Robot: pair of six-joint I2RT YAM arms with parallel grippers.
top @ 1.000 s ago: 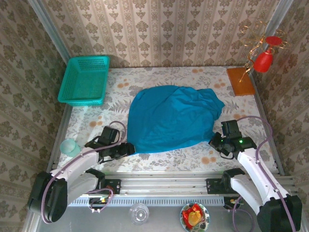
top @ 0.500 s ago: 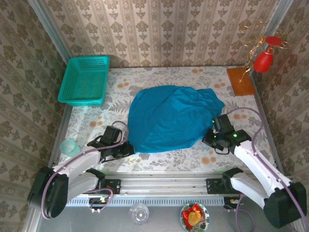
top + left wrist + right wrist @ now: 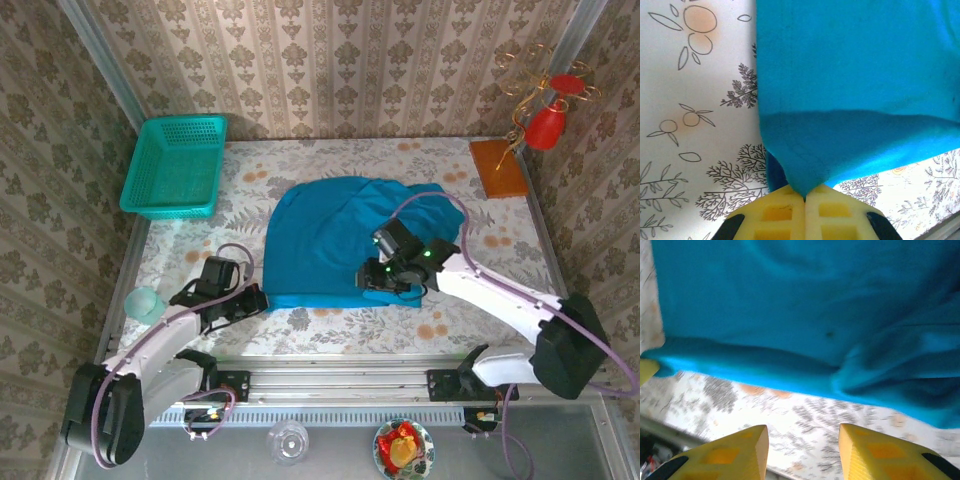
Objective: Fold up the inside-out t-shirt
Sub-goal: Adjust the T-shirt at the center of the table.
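The inside-out t-shirt (image 3: 320, 235) is a teal-blue cloth spread out in the middle of the table, its near edge pulled into a fairly straight line. My left gripper (image 3: 260, 298) is at its near left corner. In the left wrist view the yellow fingers (image 3: 785, 212) are pressed together, and a point of the t-shirt (image 3: 850, 75) is pinched in my left gripper (image 3: 805, 194). My right gripper (image 3: 376, 277) hovers over the shirt's near edge, right of centre. In the right wrist view my right gripper (image 3: 802, 434) is open and holds nothing, with the t-shirt (image 3: 805, 300) just beyond it.
A turquoise mesh basket (image 3: 175, 165) stands at the back left. A wooden block (image 3: 497, 167) and a red ornament (image 3: 548, 125) are at the back right. A pale cup (image 3: 145, 303) sits by the left arm. A glass (image 3: 288, 440) and a plate (image 3: 403, 447) lie below the rail.
My left gripper shut on the shirt's near left corner. My right arm swung left from the shirt's right end to over its near edge, carrying cloth inward, and its gripper opened.
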